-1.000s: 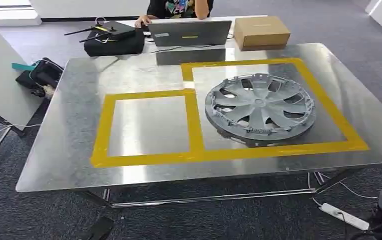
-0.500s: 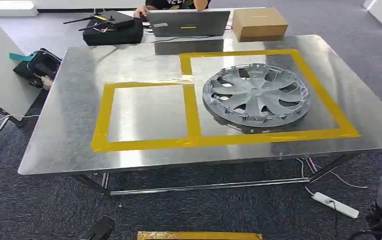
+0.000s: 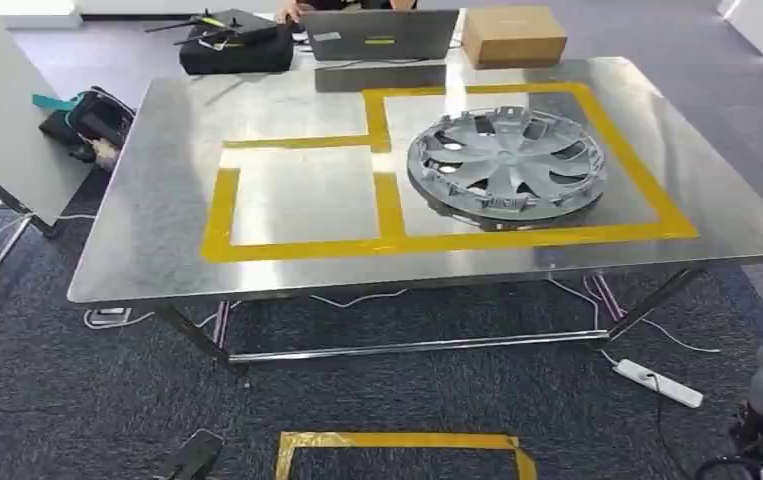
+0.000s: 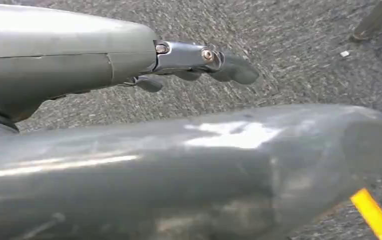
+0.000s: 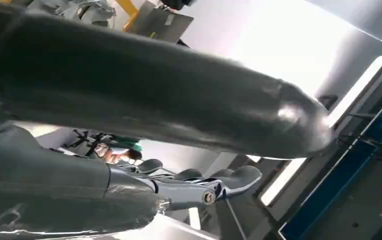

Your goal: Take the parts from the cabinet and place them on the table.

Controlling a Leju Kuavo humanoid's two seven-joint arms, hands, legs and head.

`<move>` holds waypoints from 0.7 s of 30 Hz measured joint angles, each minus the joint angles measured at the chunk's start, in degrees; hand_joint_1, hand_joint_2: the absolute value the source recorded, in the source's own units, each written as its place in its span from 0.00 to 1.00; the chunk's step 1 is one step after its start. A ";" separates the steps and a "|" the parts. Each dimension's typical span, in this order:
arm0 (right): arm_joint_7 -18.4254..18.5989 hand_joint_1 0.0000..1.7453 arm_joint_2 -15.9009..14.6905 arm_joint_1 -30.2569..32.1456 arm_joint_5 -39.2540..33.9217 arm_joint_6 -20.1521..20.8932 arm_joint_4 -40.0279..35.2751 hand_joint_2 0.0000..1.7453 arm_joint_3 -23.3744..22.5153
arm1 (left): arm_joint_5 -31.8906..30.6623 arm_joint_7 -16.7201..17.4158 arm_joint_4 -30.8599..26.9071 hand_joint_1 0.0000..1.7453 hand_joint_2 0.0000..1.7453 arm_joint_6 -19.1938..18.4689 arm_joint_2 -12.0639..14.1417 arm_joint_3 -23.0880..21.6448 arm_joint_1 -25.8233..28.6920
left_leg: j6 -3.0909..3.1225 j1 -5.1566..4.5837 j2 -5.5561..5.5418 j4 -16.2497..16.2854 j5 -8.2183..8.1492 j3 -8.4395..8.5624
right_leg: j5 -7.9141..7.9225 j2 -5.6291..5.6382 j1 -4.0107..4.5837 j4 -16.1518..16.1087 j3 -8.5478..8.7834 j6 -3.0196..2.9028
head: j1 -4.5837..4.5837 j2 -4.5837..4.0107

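Nearest, a yellow tape rectangle on the dark carpet floor (image 3: 397, 445) has come into the head view: the camera has backed off from the shiny steel table (image 3: 157, 250). Nothing on it moved. The left hand (image 4: 199, 62) and right hand (image 5: 199, 187) hold nothing, fingers loosely apart. I judge 1 part delivered, the robot leaving for another. The grey plastic wheel cover (image 3: 505, 162) lies inside the larger yellow tape outline (image 3: 647, 190). Beyond: a grey laptop (image 3: 382, 35) and a brown cardboard box (image 3: 513, 35).
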 joint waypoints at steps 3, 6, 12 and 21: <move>0.02 0.00 0.00 -0.07 0.02 0.00 0.02 0.00 0.02 | 0.00 0.00 0.02 0.00 0.00 0.04 0.17 0.00 0.19 | -1.08 0.24 -0.06 0.56 -0.84 -0.77 | 1.46 -0.37 -0.19 0.24 -1.48 -1.92 | -0.07 0.00; 0.02 0.00 0.00 0.08 0.07 0.00 0.02 0.00 0.02 | -0.02 0.00 0.02 0.00 0.00 0.07 0.07 0.00 0.31 | -1.94 0.51 -0.08 11.63 -11.81 -3.84 | 3.74 -0.30 -0.21 0.32 -3.58 -2.56 | -0.59 0.00; 0.02 0.00 0.02 0.24 0.07 -0.11 0.02 0.00 0.02 | -0.04 -0.15 0.00 0.00 0.00 0.26 0.07 0.00 0.27 | -1.76 0.66 -0.08 5.81 -7.45 5.97 | 7.11 -0.28 -0.25 0.66 -8.11 -1.53 | -0.59 0.00; -0.07 0.00 0.02 0.79 -0.17 -0.28 -0.04 0.00 0.15 | -0.50 -0.68 0.02 0.00 0.00 0.72 0.00 0.00 0.47 | 0.39 0.23 -0.13 -1.58 -8.70 9.76 | 6.27 -0.26 0.17 0.45 -9.46 -3.27 | -0.13 0.00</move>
